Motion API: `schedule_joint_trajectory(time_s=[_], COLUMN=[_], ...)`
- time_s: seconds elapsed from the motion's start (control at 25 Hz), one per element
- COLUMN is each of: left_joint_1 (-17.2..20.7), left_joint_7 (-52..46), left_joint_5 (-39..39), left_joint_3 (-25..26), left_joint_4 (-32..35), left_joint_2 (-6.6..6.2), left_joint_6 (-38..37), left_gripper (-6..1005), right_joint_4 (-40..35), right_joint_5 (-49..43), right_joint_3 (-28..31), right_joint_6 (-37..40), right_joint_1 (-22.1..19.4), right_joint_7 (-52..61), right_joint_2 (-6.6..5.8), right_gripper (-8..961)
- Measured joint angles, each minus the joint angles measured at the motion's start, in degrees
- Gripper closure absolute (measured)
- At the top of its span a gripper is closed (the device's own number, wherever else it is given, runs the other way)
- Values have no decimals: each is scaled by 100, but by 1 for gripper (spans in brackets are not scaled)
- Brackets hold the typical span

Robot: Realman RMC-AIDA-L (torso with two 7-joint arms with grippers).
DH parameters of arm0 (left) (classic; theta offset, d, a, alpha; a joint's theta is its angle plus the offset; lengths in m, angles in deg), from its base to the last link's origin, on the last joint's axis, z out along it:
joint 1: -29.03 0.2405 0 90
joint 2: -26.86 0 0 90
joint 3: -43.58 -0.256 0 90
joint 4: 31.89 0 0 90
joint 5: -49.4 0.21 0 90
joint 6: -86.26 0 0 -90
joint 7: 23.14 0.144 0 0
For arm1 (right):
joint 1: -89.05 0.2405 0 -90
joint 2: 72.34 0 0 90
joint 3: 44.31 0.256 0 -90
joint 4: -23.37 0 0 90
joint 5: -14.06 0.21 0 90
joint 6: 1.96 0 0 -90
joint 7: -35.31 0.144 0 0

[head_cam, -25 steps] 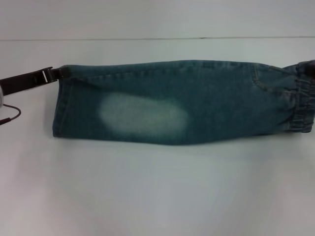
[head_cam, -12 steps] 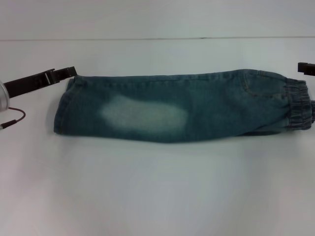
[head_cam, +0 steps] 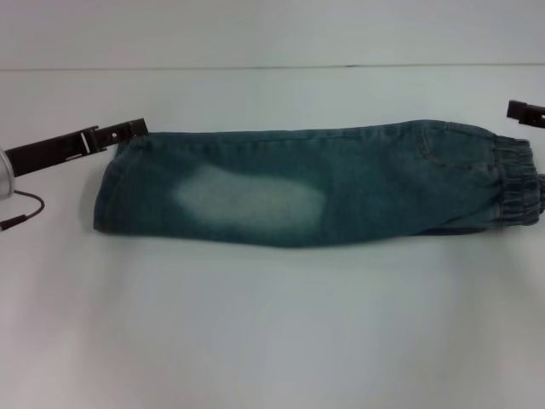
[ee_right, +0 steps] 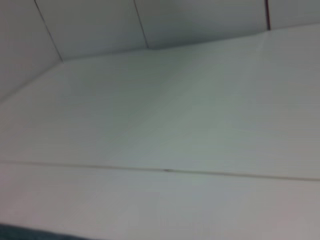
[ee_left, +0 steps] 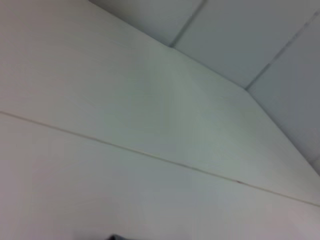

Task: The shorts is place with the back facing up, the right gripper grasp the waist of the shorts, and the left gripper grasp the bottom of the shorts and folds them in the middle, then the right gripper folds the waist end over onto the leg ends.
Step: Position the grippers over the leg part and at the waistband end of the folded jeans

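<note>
Two grippers flank folded shorts (head_cam: 306, 187), left gripper (head_cam: 128, 131), right gripper (head_cam: 524, 111), white table (head_cam: 272, 324)

The shorts (head_cam: 315, 187) are blue-green denim cloth, matt and slightly rough, with a pale, faded, worn-looking patch toward the left. At the right end the waistband (head_cam: 518, 183) is gathered, puckered elastic cloth, darker than the rest. A stitched seam runs along the left hem. The table (head_cam: 272, 332) is a smooth, matt, off-white surface with a thin seam line across its far part. The left gripper (head_cam: 128, 130) looks like dark, matt plastic or metal, and the arm behind it has a shiny silver metal section at the far left. The right gripper (head_cam: 525, 112) is dark and matt.
</note>
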Motion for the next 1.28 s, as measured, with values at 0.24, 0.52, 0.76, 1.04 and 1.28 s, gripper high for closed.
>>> schedule_joint_trajectory(time_s=[0.24,0.52,0.76,1.04,1.28], left_joint_1=[243,322,237,160,146], left_joint_7=[535,899,1060,1067,1087], left_joint_5=[-407,-540,-649,-725,-730], left_joint_3=[-1,-100,-328,-796,-822], left_joint_4=[18,31,33,39,27], left_joint_2=[-14,65,126,153,153], left_joint_6=[-856,-1741,-2092,-2133,-2150], left_gripper=[66,50,51,51,50], right_joint_4=[47,778,1261,1350,1327], right_joint_5=[1093,1508,1471,1466,1465], right_joint_3=[8,147,181,280,421], right_joint_6=[723,982,1017,1297,1442], right_joint_1=[-617,-1116,-1262,-1478,-1574], right_joint_7=[-504,-1056,-1166,-1166,-1178], right_joint_2=[169,136,-43,-113,-153], right_gripper=[48,50,52,56,58])
